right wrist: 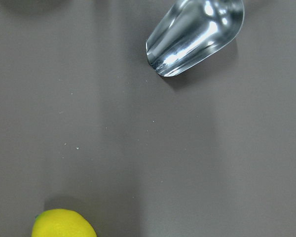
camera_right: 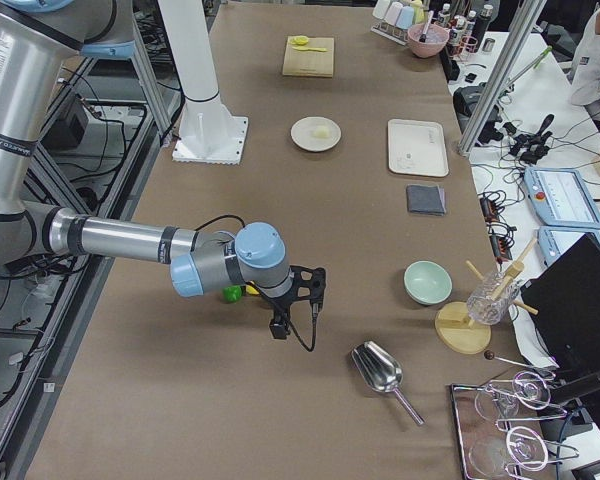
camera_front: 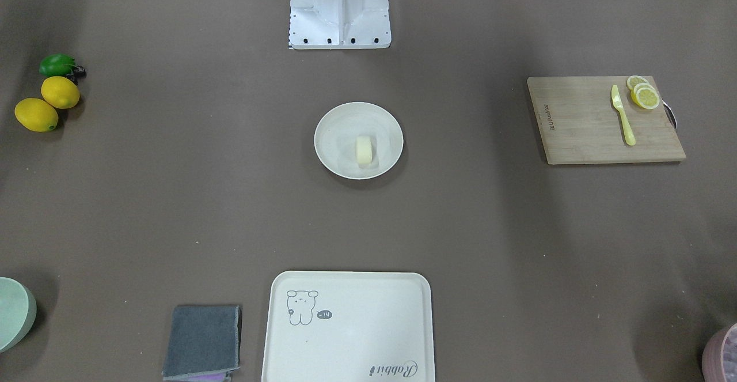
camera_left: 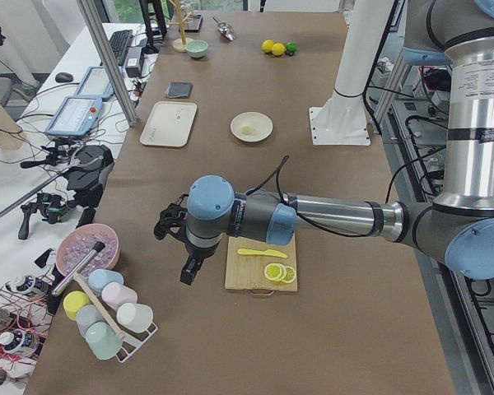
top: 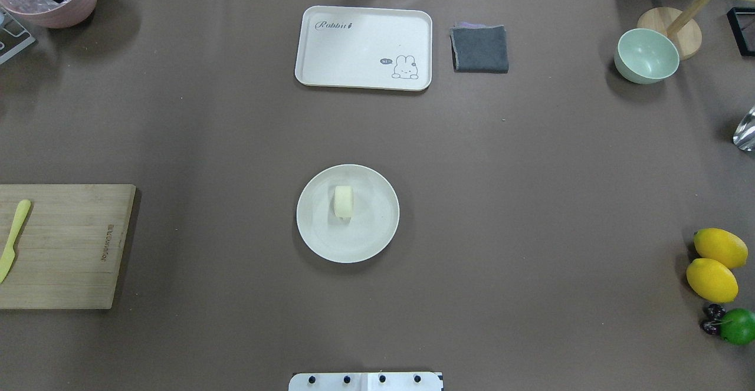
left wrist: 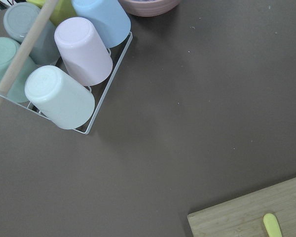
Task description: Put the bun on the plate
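Observation:
The pale cream bun (camera_front: 364,150) (top: 343,201) lies on its side inside the round cream-white plate (camera_front: 337,120) (top: 377,235) at the table's middle. Nothing touches it. Both arms are far from the plate. My left gripper (camera_left: 188,268) hangs over the table's left end, beside the cutting board, and shows only in the exterior left view. My right gripper (camera_right: 277,326) hangs over the right end near the lemons and shows in the exterior right view and at the top edge of the exterior left view. Both grippers are open. Neither wrist view shows any fingers.
A wooden cutting board (top: 65,243) with a yellow knife (camera_front: 623,115) and lemon slices (camera_front: 644,94) lies at the left end. Lemons (top: 712,264), a green bowl (top: 646,56) and a metal scoop (right wrist: 197,34) are at the right. The rabbit tray (top: 363,46), grey cloth (top: 480,48) and cup rack (left wrist: 64,69) stand farther off.

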Robot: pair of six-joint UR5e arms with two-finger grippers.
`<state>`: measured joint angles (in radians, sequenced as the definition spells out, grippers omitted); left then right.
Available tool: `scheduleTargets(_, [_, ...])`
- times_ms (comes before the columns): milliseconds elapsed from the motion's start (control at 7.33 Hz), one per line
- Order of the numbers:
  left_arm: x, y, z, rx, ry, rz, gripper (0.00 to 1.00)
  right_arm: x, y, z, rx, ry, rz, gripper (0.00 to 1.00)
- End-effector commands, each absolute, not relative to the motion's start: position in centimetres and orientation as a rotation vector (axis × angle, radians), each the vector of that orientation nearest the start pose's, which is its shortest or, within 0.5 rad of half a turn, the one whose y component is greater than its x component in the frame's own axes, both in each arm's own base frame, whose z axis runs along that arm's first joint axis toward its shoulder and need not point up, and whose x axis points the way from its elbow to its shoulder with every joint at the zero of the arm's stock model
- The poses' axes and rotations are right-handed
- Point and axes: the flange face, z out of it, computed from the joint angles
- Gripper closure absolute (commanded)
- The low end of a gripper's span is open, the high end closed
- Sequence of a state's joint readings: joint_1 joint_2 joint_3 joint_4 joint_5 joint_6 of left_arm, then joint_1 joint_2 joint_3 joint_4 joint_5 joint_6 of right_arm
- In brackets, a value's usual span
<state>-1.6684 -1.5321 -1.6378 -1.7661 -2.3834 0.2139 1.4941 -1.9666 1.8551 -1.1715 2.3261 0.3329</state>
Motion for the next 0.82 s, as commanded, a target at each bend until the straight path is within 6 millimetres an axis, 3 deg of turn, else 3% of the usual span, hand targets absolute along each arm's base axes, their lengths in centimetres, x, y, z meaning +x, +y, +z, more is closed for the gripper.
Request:
scheduleTargets(0, [-10.6, -46.5, 66.4, 0.319, 0.769, 0.195, 0.03, 3.9, -34.6, 64.2, 0.11, -0.79, 0.136, 0.0])
scheduleTargets(136, [-10.3, -44.7, 67.8, 0.292, 0.771, 0.193, 0.03, 3.9, -34.5, 64.8, 0.1, -0.789, 0.14, 0.0])
scheduleTargets(273, [-9.7, -44.5, 68.6, 0.273, 0.779, 0.202, 0.03, 3.9, -34.7, 64.8, 0.09, -0.79, 0.145, 0.0])
scheduleTargets(545, [-6.4, -44.9, 69.0, 0.209, 0.788, 0.254, 0.03, 3.6, -35.2, 64.4, 0.069, -0.77, 0.118, 0.0])
scheduleTargets(682, [-6.5, -45.4, 68.7, 0.126, 0.798, 0.216, 0.03, 3.2, -35.1, 64.7, 0.116, -0.755, -0.056, 0.0])
